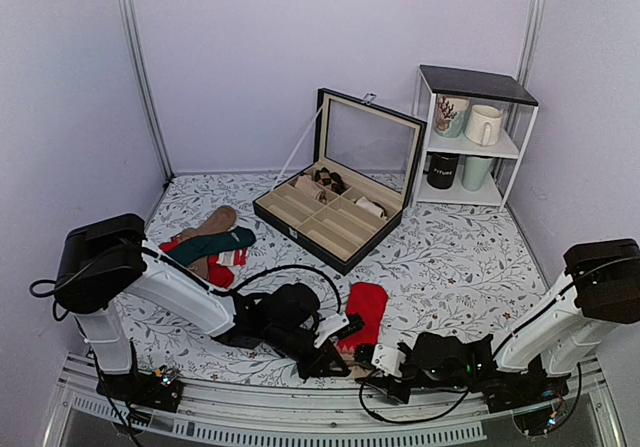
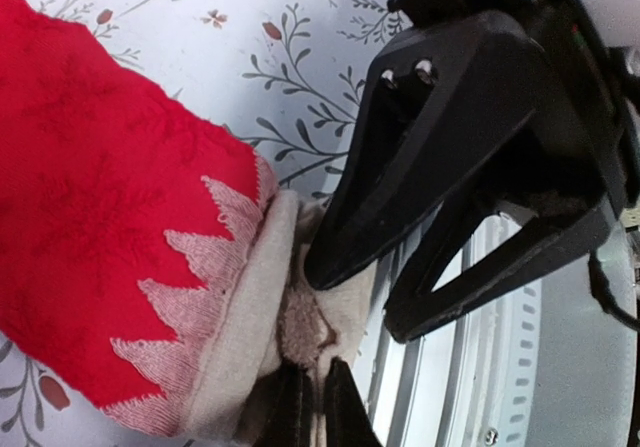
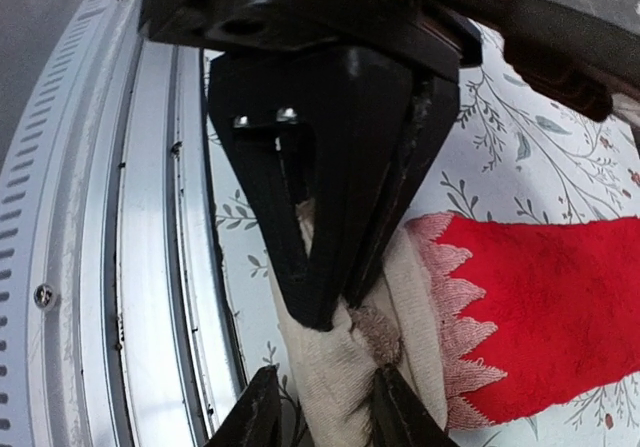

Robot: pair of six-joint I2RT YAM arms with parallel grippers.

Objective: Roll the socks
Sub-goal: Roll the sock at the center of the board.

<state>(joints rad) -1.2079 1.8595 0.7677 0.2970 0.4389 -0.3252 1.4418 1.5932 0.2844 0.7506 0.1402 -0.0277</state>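
The red socks (image 1: 365,305) lie flat on the floral table cover near the front edge, beige cuff end toward the arms. In the left wrist view, my left gripper (image 2: 315,369) is shut on a bunched fold of the beige cuff (image 2: 250,307), beside the red body (image 2: 100,217). My right gripper (image 3: 324,372) straddles the same cuff (image 3: 415,297) from the opposite side. Its jaws are open: one finger touches the fabric and the other stands a little off it. From above, the left gripper (image 1: 343,355) and right gripper (image 1: 368,365) meet tip to tip at the cuff.
A pile of other socks (image 1: 210,242) lies at the left. An open black compartment box (image 1: 335,212) stands mid-table, and a white shelf with mugs (image 1: 470,137) at the back right. The metal rail (image 1: 300,412) runs right next to the cuff.
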